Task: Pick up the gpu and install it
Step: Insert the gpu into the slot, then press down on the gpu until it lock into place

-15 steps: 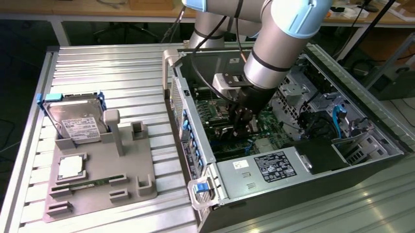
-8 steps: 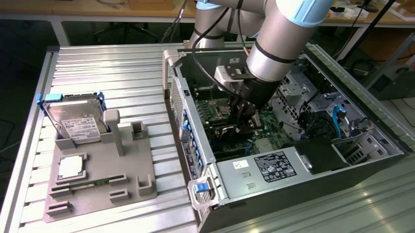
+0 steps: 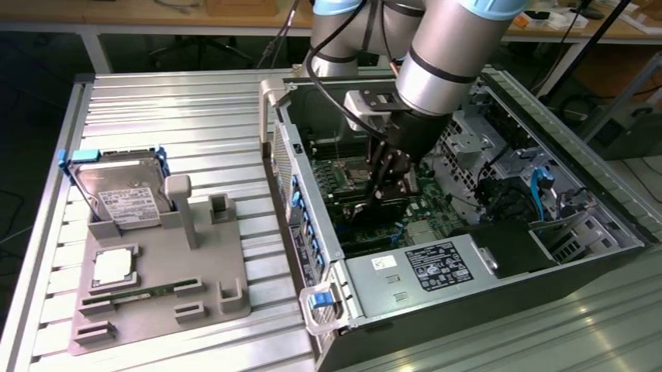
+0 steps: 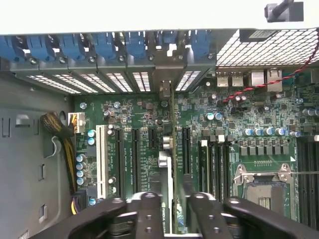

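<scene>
Black fingers [image 4: 169, 211] fill the near edge of the wrist view, narrowly parted with the gpu [image 4: 168, 174] standing edge-on between them; whether they press on it or have let go cannot be told. Its thin edge runs up to a silver bracket [image 4: 164, 79] at the slotted back wall of the computer case [image 4: 30, 149], over the green motherboard [image 4: 224, 119] among the black slots. In the exterior view the arm [image 3: 445, 62] reaches down into the open case, fingers [image 3: 388, 182] low inside. On the bench [image 3: 166, 101], a grey holder [image 3: 207, 263] carries a hard drive [image 3: 124, 194].
</scene>
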